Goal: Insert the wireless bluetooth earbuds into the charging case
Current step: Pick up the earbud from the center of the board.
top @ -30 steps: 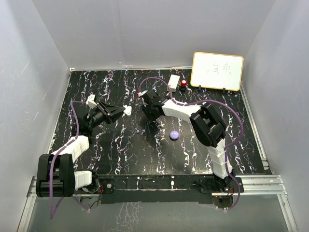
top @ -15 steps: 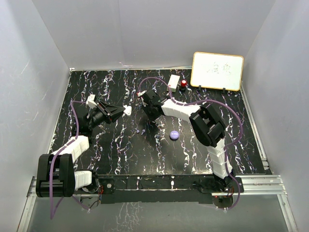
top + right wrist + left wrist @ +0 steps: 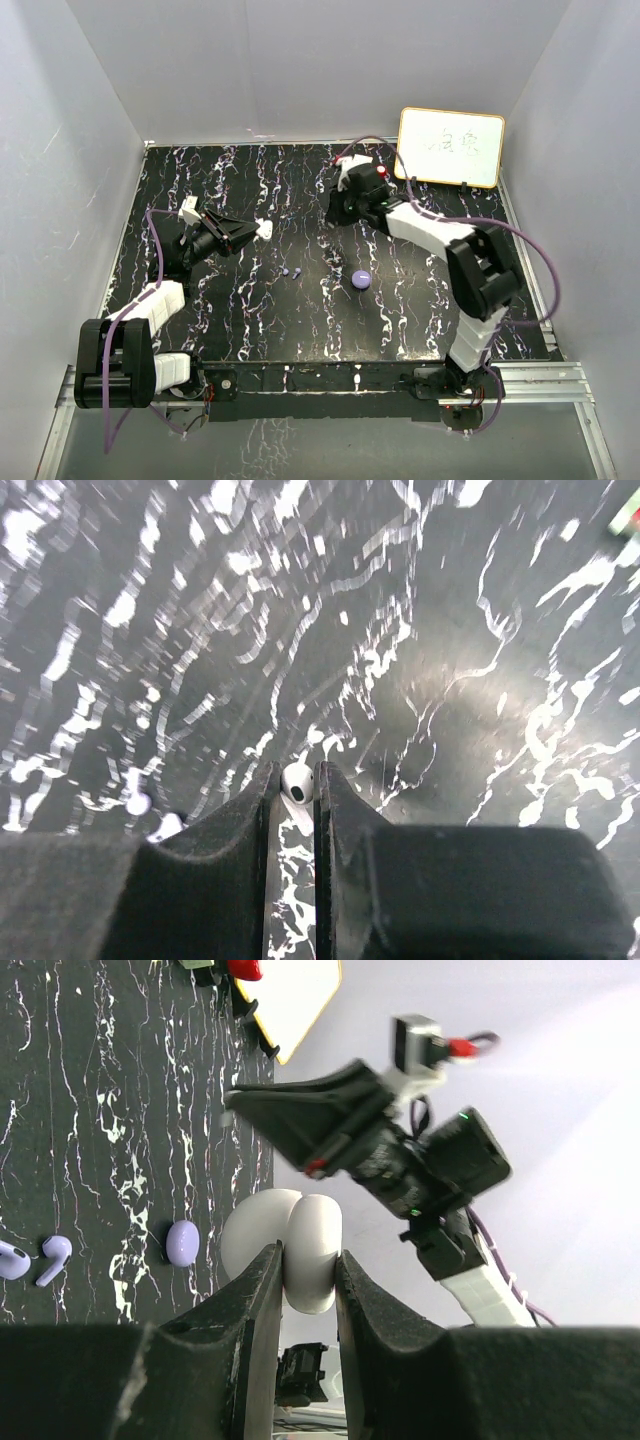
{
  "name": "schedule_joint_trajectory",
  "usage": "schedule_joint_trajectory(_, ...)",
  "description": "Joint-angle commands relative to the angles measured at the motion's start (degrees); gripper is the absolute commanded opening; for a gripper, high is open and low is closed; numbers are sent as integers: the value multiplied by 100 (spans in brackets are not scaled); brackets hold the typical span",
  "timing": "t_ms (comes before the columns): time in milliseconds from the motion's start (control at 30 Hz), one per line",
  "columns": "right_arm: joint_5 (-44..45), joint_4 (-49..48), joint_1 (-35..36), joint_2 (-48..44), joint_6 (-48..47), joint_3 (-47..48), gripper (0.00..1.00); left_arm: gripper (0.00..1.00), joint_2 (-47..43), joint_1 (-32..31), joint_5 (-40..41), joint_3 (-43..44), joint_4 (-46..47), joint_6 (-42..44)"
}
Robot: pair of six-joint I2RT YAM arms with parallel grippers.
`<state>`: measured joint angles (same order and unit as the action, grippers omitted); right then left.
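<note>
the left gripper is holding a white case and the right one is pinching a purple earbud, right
Not quite. The left gripper does hold the white case, but the earbud pinched in the right gripper is white, not purple. The right wrist view shows it between the fingertips.

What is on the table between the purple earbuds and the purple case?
Nothing; the top view shows bare table between the purple earbuds and purple case.

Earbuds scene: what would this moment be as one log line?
left pincer: shut on white charging case | right pincer: shut on white earbud
</note>
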<state>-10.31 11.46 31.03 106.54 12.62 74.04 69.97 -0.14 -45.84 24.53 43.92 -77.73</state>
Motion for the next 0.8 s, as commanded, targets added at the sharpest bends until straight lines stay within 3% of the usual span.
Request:
schedule_joint_trajectory(0,-517,-1998,-50,-1046,526,-525,0,0,-98,-12,-16,145,70,-36)
schedule_joint_trajectory(167,-804,-3569,-100,-1633,1109,-1504,0,0,-28,-31,-12,138,104,-99)
schedule_joint_trajectory(400,-1213,-6843,-113,-1882,1737,-2884,0,0,58,-144,17,271,77,-116)
schedule_joint_trajectory(633,-1524,-8991,-117,-1495,2027,-3351,0,0,275,-448,148,445,183,-165)
schedule_joint_trajectory(767,-1607,-9523,-114,-1277,2158,-3329,0,0,410,-579,228,509,337,-251)
